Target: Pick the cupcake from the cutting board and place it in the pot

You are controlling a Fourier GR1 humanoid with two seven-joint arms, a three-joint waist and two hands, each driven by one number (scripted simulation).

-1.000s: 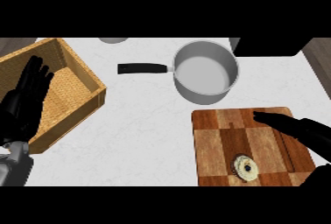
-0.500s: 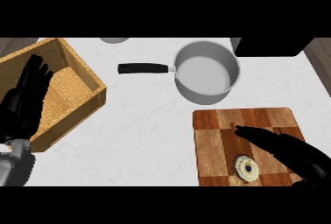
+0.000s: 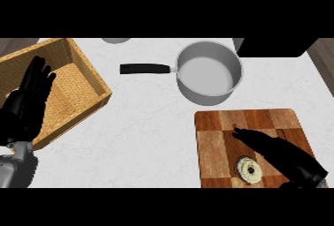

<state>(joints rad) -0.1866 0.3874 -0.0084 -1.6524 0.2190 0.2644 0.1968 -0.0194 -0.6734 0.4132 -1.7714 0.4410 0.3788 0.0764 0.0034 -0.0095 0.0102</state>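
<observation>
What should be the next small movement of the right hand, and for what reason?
Probably lower the right hand toward the cupcake and curl its fingers round it. The hand lies open over the cutting board, beside the cupcake, not yet holding it, and the pot is empty.

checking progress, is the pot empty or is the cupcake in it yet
Empty: the pot shows only bare grey interior. The cupcake sits on the cutting board, beside the open right hand.
</observation>
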